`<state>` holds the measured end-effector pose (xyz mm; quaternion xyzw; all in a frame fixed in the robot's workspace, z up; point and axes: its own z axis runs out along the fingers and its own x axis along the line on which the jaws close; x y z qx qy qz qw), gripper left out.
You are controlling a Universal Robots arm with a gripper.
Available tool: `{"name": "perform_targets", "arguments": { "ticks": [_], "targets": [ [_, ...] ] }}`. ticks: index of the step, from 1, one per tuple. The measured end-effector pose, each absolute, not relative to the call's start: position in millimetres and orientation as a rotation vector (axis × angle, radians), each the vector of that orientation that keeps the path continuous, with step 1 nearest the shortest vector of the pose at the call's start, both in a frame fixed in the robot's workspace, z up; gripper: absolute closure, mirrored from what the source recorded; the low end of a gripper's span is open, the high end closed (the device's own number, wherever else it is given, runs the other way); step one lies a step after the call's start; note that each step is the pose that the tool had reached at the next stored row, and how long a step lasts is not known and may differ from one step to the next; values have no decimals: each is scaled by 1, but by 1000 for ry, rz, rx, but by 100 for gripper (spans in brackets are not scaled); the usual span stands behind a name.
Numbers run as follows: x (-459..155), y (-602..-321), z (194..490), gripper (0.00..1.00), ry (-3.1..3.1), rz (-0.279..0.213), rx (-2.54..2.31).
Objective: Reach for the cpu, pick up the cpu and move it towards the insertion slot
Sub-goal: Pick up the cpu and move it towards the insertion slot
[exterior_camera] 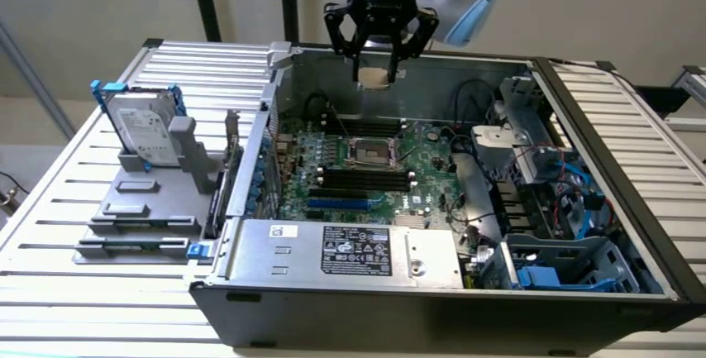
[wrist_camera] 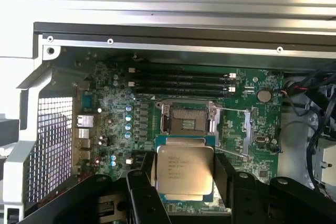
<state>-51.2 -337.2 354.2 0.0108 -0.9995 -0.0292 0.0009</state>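
My gripper [exterior_camera: 378, 71] hangs above the rear of the open computer case, shut on the cpu [exterior_camera: 376, 77], whose tan-looking top shows between the black fingers. In the wrist view the cpu [wrist_camera: 185, 172] shows its shiny silver top with printed text, held between the dark finger pads [wrist_camera: 140, 187]. The insertion slot [exterior_camera: 372, 154] is a silver-framed square socket with a dark centre on the green motherboard, below and in front of the gripper. From the wrist the insertion slot [wrist_camera: 187, 121] sits just beyond the held chip.
Long black memory slots [exterior_camera: 355, 179] lie beside the socket. A silver hard drive in a blue bracket [exterior_camera: 147, 131] stands on the slatted table at the exterior view's left. The power supply [exterior_camera: 347, 250] sits at the case front; cables and drive bays [exterior_camera: 551, 209] crowd the right.
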Motion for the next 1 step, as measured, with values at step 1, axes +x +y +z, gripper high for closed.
{"name": "perform_targets", "arguments": {
  "ticks": [1],
  "targets": [
    [-51,-337,354,46,-3138,-91,34]
  ]
}}
